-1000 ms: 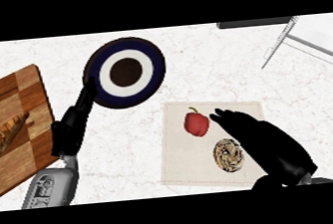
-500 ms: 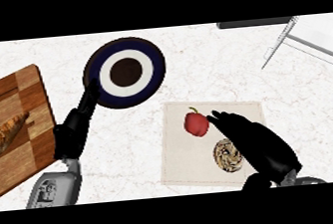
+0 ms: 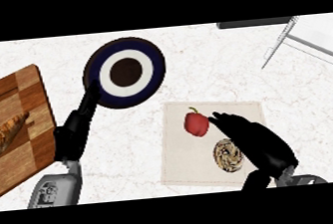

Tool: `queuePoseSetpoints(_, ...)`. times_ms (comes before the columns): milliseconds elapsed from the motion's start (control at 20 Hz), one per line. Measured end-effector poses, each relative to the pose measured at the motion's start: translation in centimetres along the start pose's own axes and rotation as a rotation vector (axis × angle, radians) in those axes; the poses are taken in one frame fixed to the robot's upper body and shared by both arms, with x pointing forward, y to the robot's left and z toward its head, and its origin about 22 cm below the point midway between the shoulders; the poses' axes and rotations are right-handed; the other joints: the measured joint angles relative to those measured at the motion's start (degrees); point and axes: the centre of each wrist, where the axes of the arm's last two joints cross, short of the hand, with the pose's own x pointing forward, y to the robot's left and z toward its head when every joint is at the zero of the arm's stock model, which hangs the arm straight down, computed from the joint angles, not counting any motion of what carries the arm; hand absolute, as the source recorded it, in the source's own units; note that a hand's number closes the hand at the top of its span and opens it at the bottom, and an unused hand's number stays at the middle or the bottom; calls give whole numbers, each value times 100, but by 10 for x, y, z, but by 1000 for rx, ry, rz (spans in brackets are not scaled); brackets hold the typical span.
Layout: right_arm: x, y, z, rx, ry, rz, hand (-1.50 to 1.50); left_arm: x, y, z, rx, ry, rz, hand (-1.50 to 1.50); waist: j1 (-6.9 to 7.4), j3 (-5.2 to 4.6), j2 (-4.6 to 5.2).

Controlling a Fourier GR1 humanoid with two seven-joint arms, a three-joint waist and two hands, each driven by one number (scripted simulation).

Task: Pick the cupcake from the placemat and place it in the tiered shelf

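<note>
One robot hand (image 3: 257, 143), fingers spread, hovers beside the cupcake (image 3: 228, 155) on the placemat (image 3: 178, 148); closing round it comes next.

A navy-and-white plate (image 3: 125, 72), a croissant (image 3: 2, 136) on a wooden board (image 3: 21, 104) (far left) — and a red pepper (image 3: 195, 123).

Right hand (image 3: 257, 143) over cupcake (image 3: 227, 155) (fingers outstretched) on placemat (image 3: 177, 155)

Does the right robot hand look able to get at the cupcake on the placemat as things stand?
Probably yes. The right robot hand hovers over the placemat, right beside the cupcake. Only the red pepper lies near, off to the far side, so nothing seems to block a grasp.
</note>
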Motion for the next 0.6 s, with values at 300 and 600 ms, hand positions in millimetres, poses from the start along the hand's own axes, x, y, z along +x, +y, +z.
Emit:
queuePoseSetpoints(300,0,4,-9,43,0,43,150,2,13,4,5,-4,-4,0,9,-1,-1)
queuePoseSetpoints(600,-6,15,-6,8,-50,119,150,-5,9,-3,8,-5,-2,0,0,-10,-14)
